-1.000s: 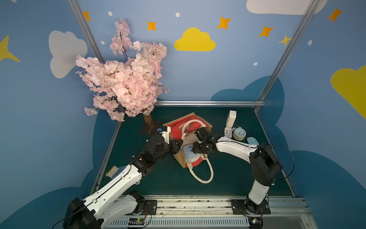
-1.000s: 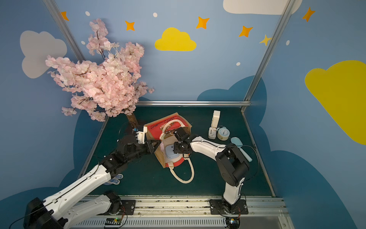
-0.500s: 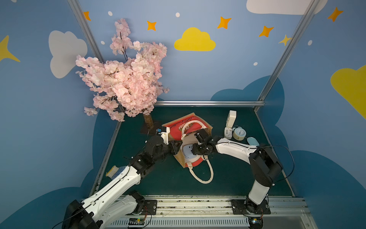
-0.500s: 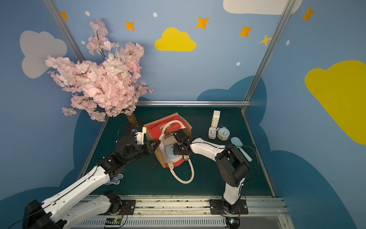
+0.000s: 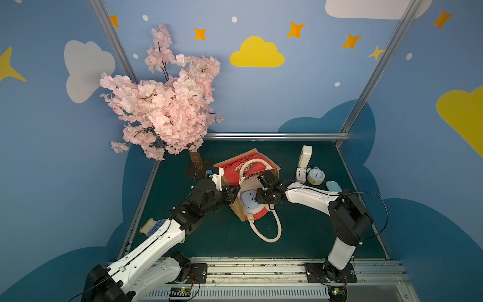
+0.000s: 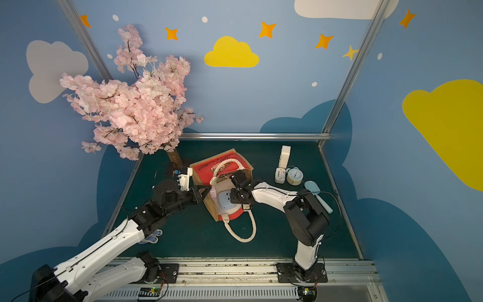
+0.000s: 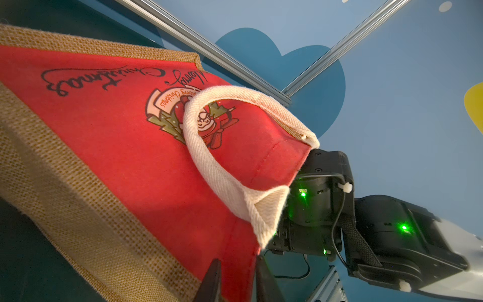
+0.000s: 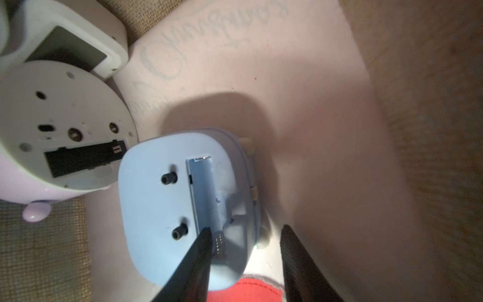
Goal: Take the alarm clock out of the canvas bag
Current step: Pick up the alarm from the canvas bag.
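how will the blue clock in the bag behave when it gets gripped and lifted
Probably stiff: the blue clock looks like hard moulded plastic. Likely slippery, since its back is smooth and rounded where the right claw straddles its edge. Lying back up, flat, it shouldn't roll.

The left arm (image 5: 146, 248) and right arm (image 5: 311, 198) — white shells, black joints — trail thin black cables (image 7: 339, 209) (green indicator lights (image 7: 404, 227)).
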Controlling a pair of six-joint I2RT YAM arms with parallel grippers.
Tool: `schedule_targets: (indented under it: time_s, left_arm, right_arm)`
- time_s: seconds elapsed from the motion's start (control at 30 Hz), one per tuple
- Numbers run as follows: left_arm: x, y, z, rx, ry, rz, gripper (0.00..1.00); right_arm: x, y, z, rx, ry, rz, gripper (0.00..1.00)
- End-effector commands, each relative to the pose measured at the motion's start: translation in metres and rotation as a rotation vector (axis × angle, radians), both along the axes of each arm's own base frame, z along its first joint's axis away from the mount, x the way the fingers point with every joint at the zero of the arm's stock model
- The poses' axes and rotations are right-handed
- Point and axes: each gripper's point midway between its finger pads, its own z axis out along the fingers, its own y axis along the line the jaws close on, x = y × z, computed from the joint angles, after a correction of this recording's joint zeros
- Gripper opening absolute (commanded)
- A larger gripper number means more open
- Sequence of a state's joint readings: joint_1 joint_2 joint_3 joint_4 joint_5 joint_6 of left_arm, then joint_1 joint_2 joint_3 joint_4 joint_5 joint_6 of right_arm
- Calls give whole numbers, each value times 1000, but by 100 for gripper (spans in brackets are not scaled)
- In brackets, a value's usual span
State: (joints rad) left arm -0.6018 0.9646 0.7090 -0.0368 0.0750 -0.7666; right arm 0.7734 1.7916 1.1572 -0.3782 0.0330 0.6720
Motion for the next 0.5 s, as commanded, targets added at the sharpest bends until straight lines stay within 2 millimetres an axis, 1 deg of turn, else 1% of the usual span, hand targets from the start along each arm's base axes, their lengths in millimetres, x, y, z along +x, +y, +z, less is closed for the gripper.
schedule_targets:
  time_s: [0.0,0.13,0.27,0.4,0.47]
  left_arm:
    - [0,5,-6,18,3,12,24]
    - [0,4,-5,17,3,11,24]
    - [1,4,-4,19,0,10,24]
    - [1,4,-4,20,2,10,24]
    - [1,4,-4,20,1,11,24]
  right_arm:
    - [7,-1,-3,-25,-8,-1,44]
    - [10,2,-6,-33,-5,5,43]
    - [10,5,-13,-34,16,10,34]
    - [8,7,-17,-18,22,17,30]
    - [7,8,-18,-10,30,18,26]
